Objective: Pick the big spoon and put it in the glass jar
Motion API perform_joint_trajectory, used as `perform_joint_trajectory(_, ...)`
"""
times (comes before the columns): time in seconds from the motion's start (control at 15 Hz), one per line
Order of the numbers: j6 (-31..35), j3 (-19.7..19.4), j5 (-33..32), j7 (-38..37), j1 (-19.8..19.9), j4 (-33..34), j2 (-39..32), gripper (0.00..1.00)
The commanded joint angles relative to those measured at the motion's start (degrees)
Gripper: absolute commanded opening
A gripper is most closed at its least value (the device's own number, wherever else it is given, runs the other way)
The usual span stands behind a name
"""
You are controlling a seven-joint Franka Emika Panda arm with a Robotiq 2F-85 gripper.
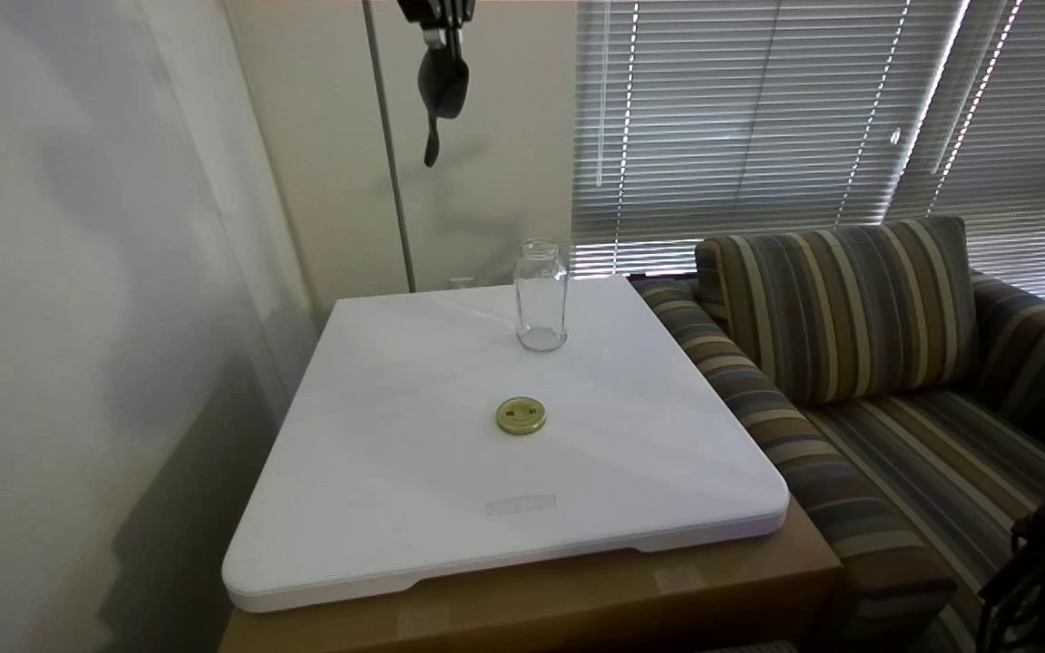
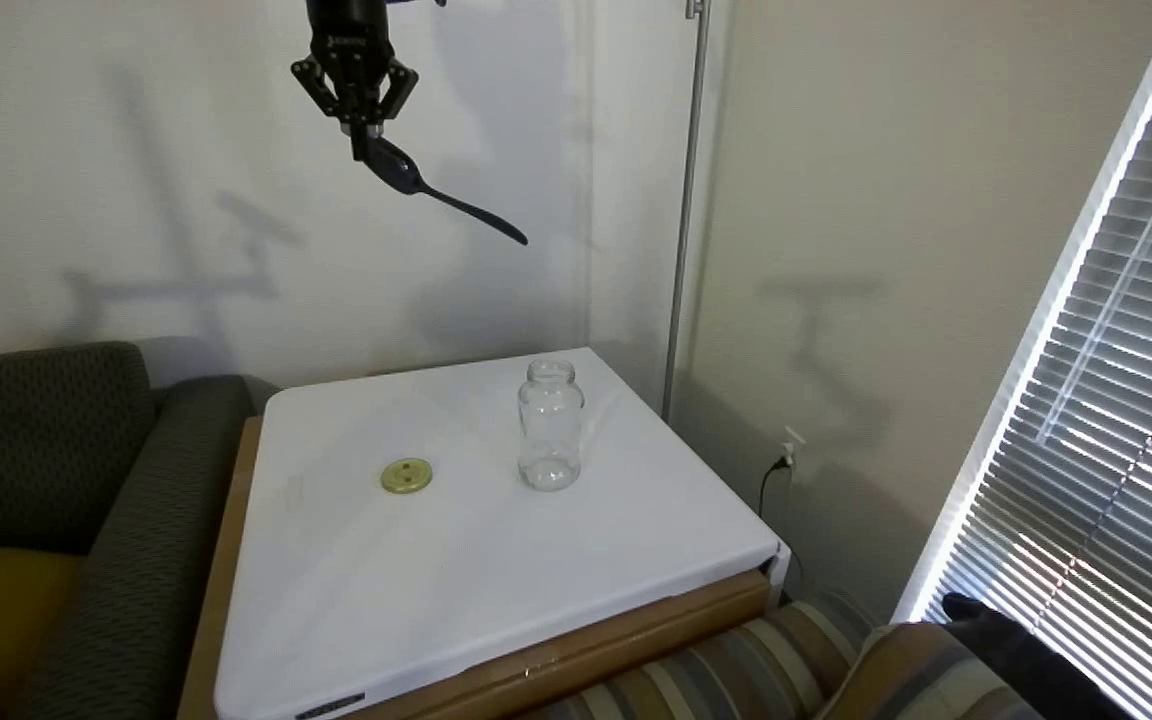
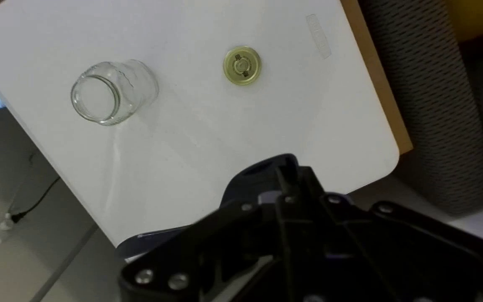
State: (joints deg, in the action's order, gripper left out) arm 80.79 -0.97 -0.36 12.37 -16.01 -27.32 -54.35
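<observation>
The Robotiq gripper (image 2: 363, 143) is clenched on the big black spoon (image 2: 398, 170), pinching it at the bowl end, higher than the glass jar (image 2: 550, 428) and off to one side of it. The thin handle juts out and slants downward, its tip apart from the jar. The jar itself stands upright on the white tabletop (image 1: 377, 453), its mouth uncovered, and on that same surface, near but not touching it, lies a gold-coloured lid (image 3: 242, 66). To my eye the picking is done and the step in hand is the carry over to the jar, with the placing not yet begun. Next, I'd say, the gripper has to bring the spoon across until the handle's tip is right over the jar's mouth, and turn it steeper too, since at this slant it would likely knock the rim or shove the glass. Handle first seems the natural way in, the bowl being what's gripped; then it wants a slow lowering, letting go only once the handle is well inside the jar.
</observation>
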Motion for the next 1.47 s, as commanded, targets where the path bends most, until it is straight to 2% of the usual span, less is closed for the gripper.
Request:
perform_joint_trajectory(0.0, -6.21, 0.21, -1.85, -8.74, 0.83, 7.24, -1.23, 0.02)
perform_joint_trajectory(0.07, -7.72, 0.34, -1.72, -11.06, 1.13, 8.14, -1.15, 0.02)
perform_joint_trajectory(0.13, -6.85, -0.5, -0.5, -14.41, 1.22, 1.98, 2.99, 0.02)
perform_joint_trajectory(0.33, -9.94, 0.5, 1.51, -22.49, 3.03, 1.06, 4.49, 0.02)
perform_joint_trajectory(0.53, -13.01, 1.94, 5.48, -27.07, 6.2, 0.14, 4.92, 0.02)
perform_joint_trajectory(0.6, -13.87, 2.93, 7.53, -26.88, 7.76, 0.05, 4.76, 0.02)
perform_joint_trajectory(0.67, -12.35, 0.92, 4.46, -25.75, 4.93, 3.79, 2.57, 0.02)
perform_joint_trajectory(0.73, -12.54, 1.1, 4.92, -25.86, 5.58, 3.71, 2.54, 0.06)
perform_joint_trajectory(1.0, -12.48, 1.09, 4.76, -25.89, 4.87, 3.74, 2.55, 0.06)
perform_joint_trajectory(1.07, -12.48, 1.09, 4.75, -25.89, 4.71, 3.74, 2.55, 0.02)
perform_joint_trajectory(1.4, -15.07, 4.27, 10.72, -24.33, 9.44, 1.87, 2.74, 0.02)
